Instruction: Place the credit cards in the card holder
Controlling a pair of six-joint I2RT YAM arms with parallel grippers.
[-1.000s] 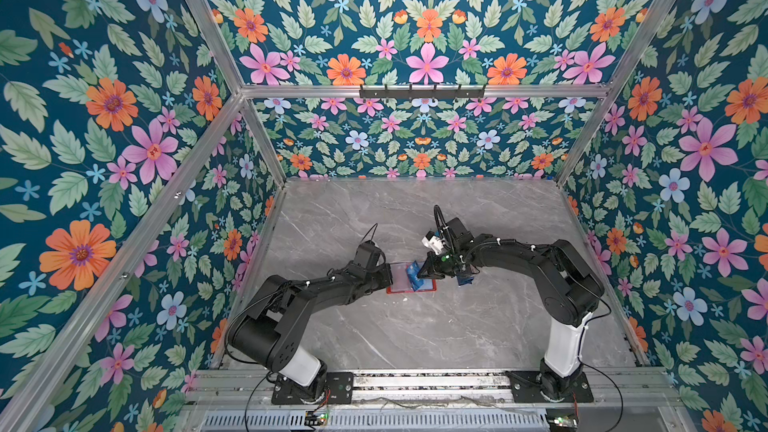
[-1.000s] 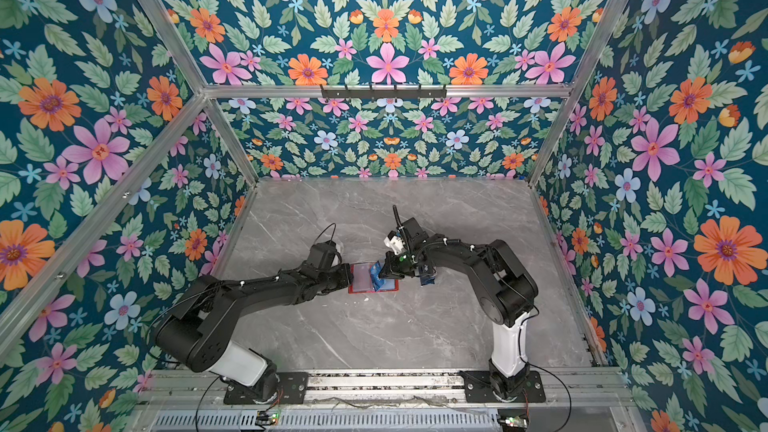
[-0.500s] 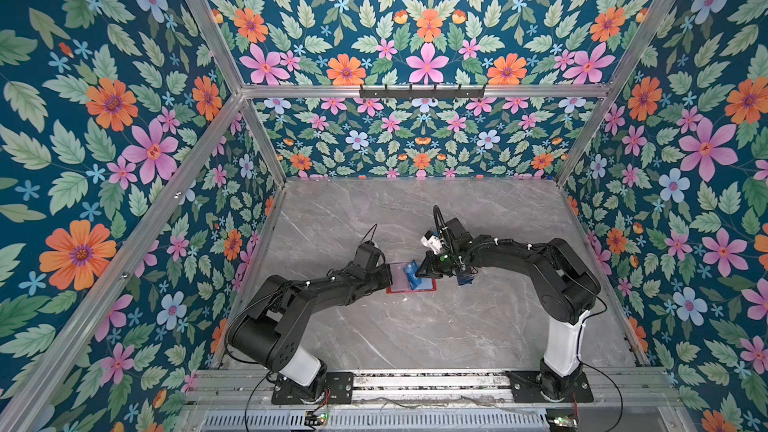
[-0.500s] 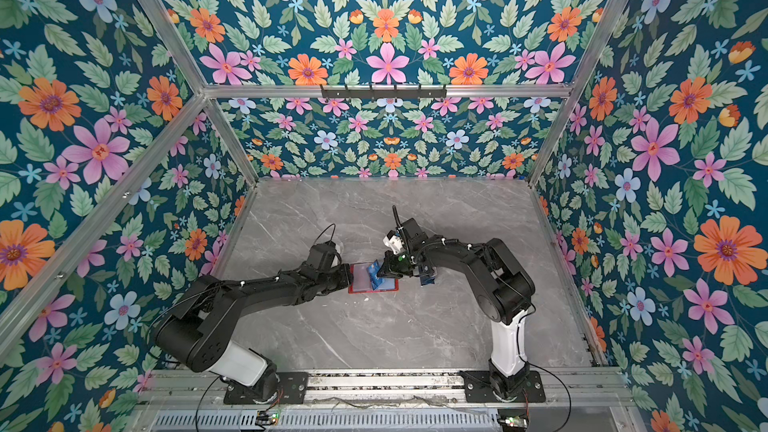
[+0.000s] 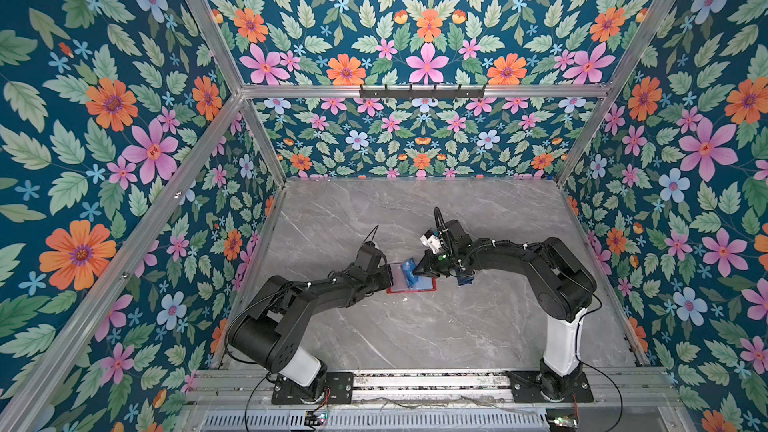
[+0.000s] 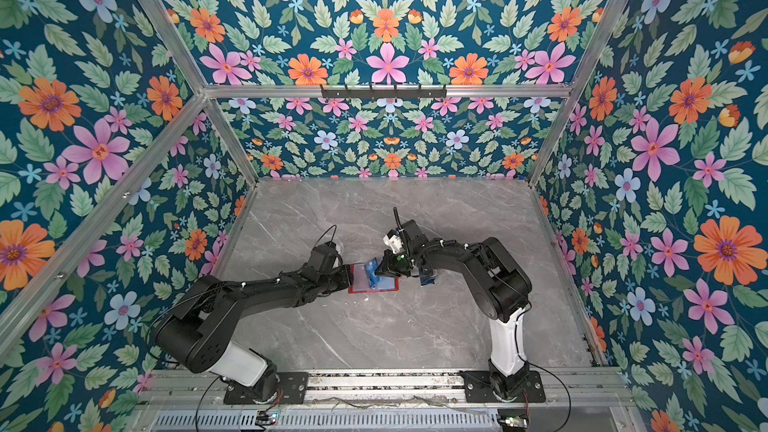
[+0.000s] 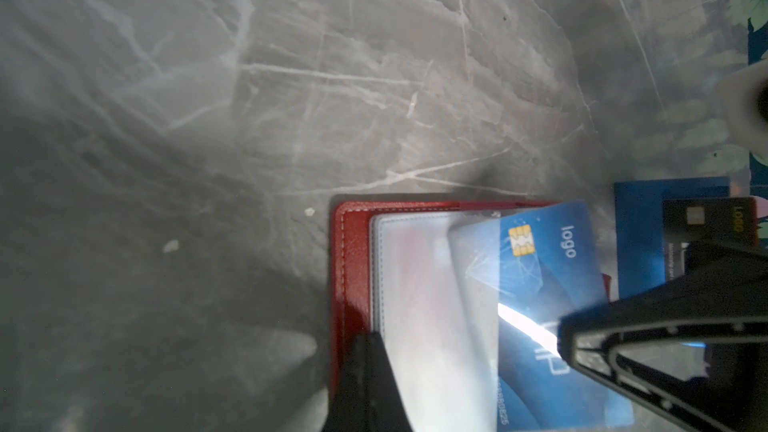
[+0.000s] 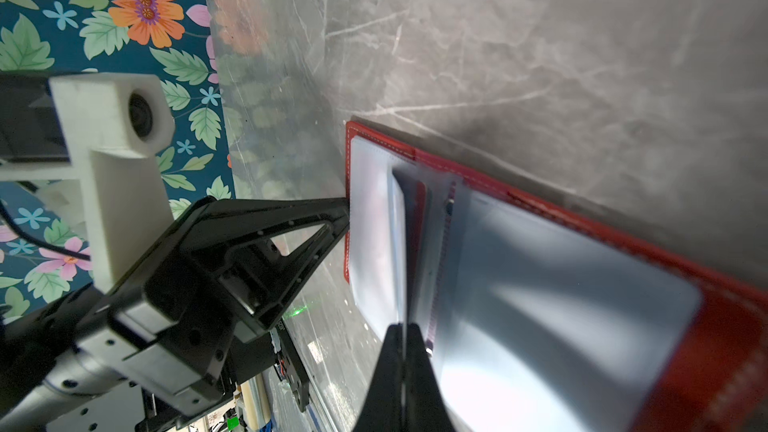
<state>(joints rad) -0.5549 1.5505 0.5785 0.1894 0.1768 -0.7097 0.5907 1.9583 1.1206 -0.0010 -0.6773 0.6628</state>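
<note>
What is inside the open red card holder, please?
I see clear sleeves, with a blue credit card partly under one; what the stacked sleeves hold beneath is covered and blurred.

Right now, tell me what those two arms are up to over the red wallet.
The right gripper is shut on a blue plastic credit card with a gold chip, its edge apparently entering a clear sleeve of the red leather-look book-style card holder, open on the grey marble table. The left gripper is shut on that sleeve at the holder's edge. A dark card lies in the small blue tray beside it.
</note>
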